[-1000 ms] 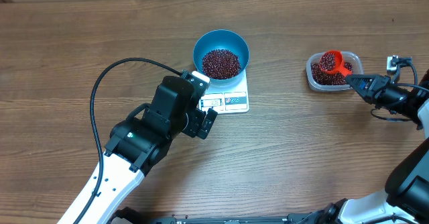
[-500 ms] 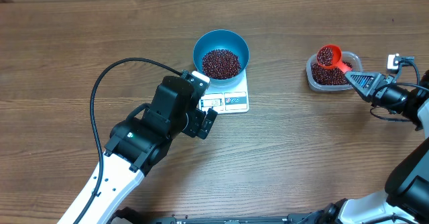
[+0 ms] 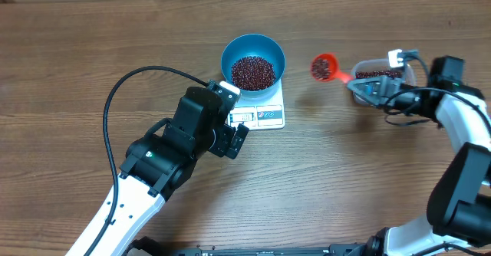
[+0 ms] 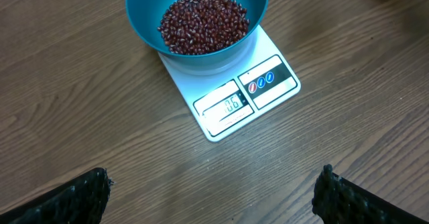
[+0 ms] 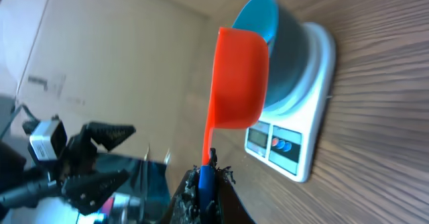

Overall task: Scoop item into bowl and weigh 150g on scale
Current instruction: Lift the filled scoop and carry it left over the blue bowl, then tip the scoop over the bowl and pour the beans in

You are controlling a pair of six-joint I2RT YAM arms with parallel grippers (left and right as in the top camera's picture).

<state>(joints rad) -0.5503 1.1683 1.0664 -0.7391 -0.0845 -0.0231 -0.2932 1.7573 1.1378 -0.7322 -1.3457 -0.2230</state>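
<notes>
Hovering just short of the scale (image 4: 251, 100), the left gripper (image 4: 211, 196) gapes wide and empty. On the scale sits the bowl (image 4: 144, 23), holding a heap of beans (image 4: 201, 19). Right of the scale, the right gripper (image 3: 360, 87) pinches the handle of a bean-filled scoop (image 3: 324, 67), aloft between scale and tub (image 3: 362, 66).

you have the bowl (image 3: 229, 57) on the scale (image 3: 268, 115) (beans (image 3: 253, 72) in it); right of it the scoop (image 3: 323, 67), then the tub (image 3: 372, 64).
</notes>
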